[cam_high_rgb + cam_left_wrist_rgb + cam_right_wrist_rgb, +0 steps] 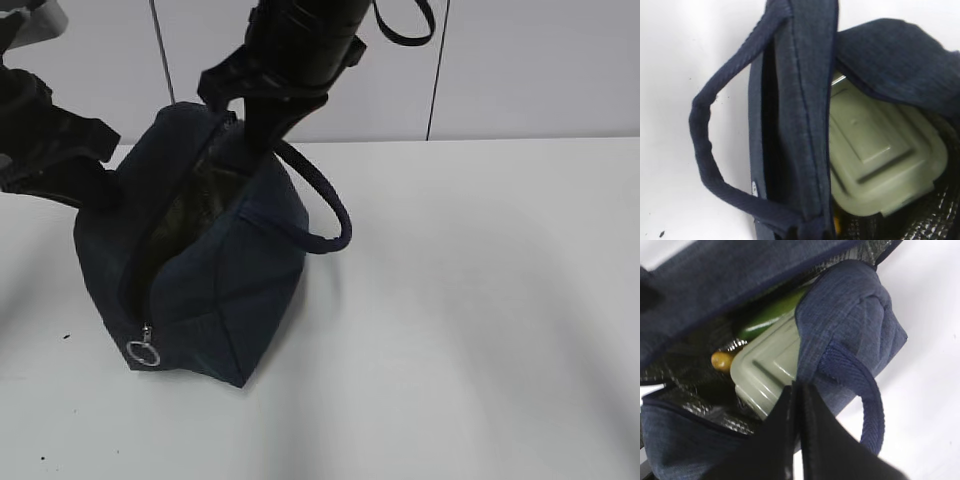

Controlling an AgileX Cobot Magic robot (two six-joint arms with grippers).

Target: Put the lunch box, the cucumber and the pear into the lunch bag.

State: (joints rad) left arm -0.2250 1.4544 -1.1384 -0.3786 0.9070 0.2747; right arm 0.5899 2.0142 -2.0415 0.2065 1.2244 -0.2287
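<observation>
The navy lunch bag (220, 270) stands on the table with its top zipper open. My left gripper (105, 185) holds its left rim, and only the fingertips show at the bottom edge of the left wrist view (807, 235), closed on the bag's fabric (800, 100). My right gripper (262, 135) reaches down from above, its jaws (794, 390) pressed together on the bag's other rim (850, 315). Inside lie the sage-lidded lunch box (767, 370), also in the left wrist view (880, 155), the dark green cucumber (772, 315) behind it, and the yellow pear (721, 361).
The white table (480, 300) stretches to the right and front of the bag. One loop handle (330, 215) hangs off the bag's right side. The metal ring pull (143, 352) hangs at the near end. A black cable loop (405, 30) hangs off the right arm.
</observation>
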